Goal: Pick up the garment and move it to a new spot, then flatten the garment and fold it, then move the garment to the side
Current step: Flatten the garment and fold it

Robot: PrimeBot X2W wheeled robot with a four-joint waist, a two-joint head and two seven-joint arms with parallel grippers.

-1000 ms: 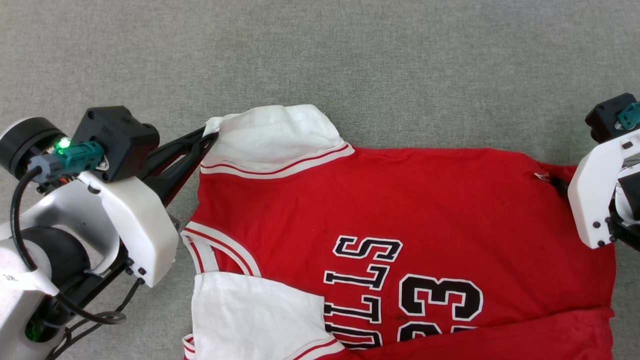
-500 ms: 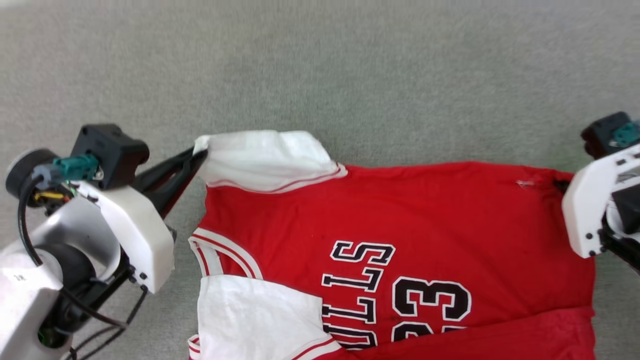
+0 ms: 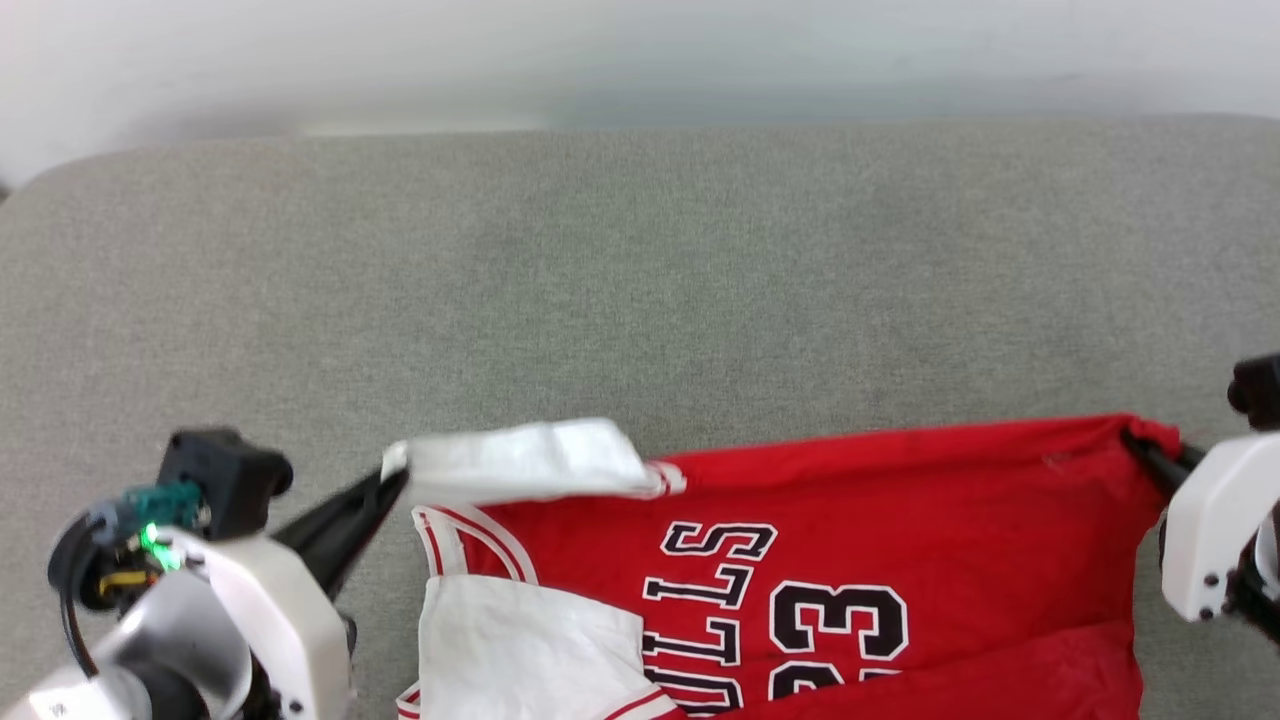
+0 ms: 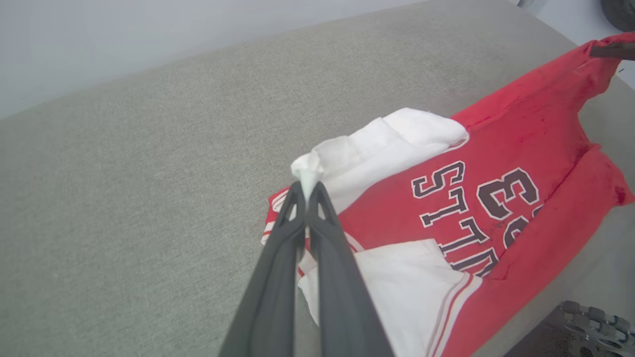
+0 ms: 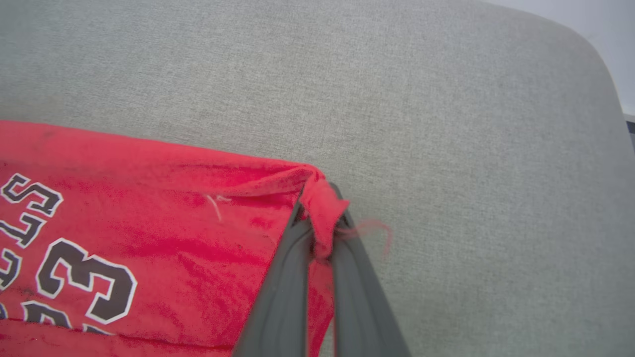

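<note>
The garment (image 3: 900,520), a red jersey-style T-shirt with white sleeves and black "BULLS 23" lettering, lies print-up on the grey upholstered surface (image 3: 640,280). The left gripper (image 4: 307,187) is clamped on the far white sleeve (image 3: 520,460). The right gripper (image 5: 322,225) pinches the far red hem corner (image 5: 322,206). That far edge appears lifted, though this is unconfirmed. Assessment: flattening is largely done and a fold is under way. Finishing the fold and moving the garment aside are outstanding.

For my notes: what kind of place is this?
Probably an indoor folding station: a grey fabric-covered surface with rounded corners, a pale wall behind, a red BULLS jersey on it.
</note>
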